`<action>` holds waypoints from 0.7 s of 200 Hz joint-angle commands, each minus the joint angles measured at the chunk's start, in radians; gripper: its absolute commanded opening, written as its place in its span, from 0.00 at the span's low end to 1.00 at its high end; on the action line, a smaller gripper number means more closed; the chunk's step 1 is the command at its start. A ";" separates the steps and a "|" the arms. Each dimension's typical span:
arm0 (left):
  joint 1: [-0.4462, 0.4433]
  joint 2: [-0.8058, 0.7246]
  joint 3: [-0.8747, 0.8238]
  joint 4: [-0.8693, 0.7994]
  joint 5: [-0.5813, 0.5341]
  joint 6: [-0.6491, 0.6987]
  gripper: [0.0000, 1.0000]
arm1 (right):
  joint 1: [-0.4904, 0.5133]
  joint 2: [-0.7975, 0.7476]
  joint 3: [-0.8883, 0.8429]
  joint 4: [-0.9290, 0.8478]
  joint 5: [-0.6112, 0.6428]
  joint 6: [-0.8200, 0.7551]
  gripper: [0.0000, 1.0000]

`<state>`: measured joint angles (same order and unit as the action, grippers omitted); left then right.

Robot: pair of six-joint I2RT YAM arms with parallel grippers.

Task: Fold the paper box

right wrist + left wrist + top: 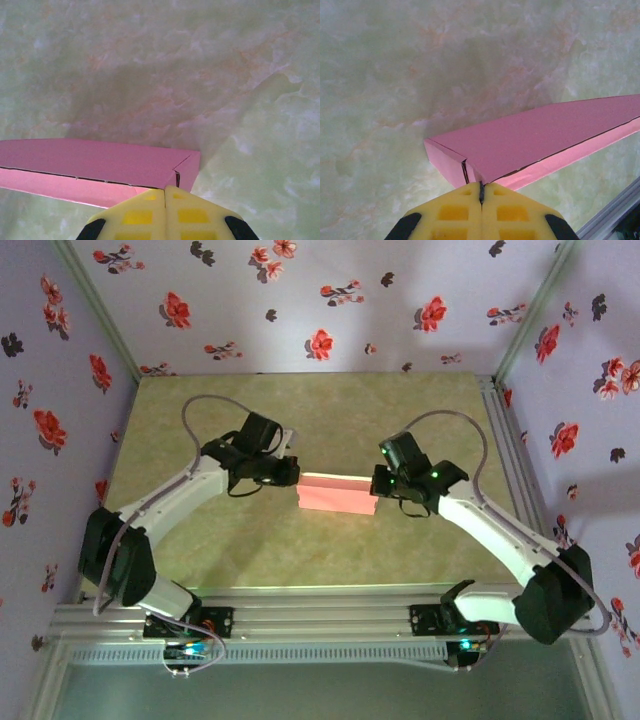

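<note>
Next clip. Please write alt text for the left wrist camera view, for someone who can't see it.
The left gripper, its yellow foam pads pressed together, pinches the near corner of a long salmon-pink card box that stretches away to the right. Behind it is a pale green marbled table, with a grey metal rail at the bottom right corner.

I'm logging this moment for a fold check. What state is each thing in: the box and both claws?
paper box: pink face outward, folded into a long narrow shape, held at both ends.
left claw: shut, pinching a corner at one end of the paper box.
right claw: shut, pinching the opposite end.
</note>
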<state>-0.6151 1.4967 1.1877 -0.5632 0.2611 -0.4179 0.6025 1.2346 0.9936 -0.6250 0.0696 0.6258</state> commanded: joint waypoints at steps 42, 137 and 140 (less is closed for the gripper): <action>-0.035 -0.079 -0.115 0.058 -0.083 -0.003 0.00 | 0.018 -0.133 -0.180 0.151 0.044 0.022 0.00; -0.059 -0.129 -0.199 0.118 -0.171 0.005 0.00 | 0.020 -0.166 -0.230 0.182 0.079 0.014 0.00; -0.058 -0.128 -0.200 0.118 -0.172 0.006 0.00 | 0.019 -0.168 -0.232 0.183 0.080 0.016 0.00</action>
<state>-0.6708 1.3746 1.0206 -0.4080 0.1551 -0.4171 0.6201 1.0794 0.7937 -0.4156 0.0853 0.6361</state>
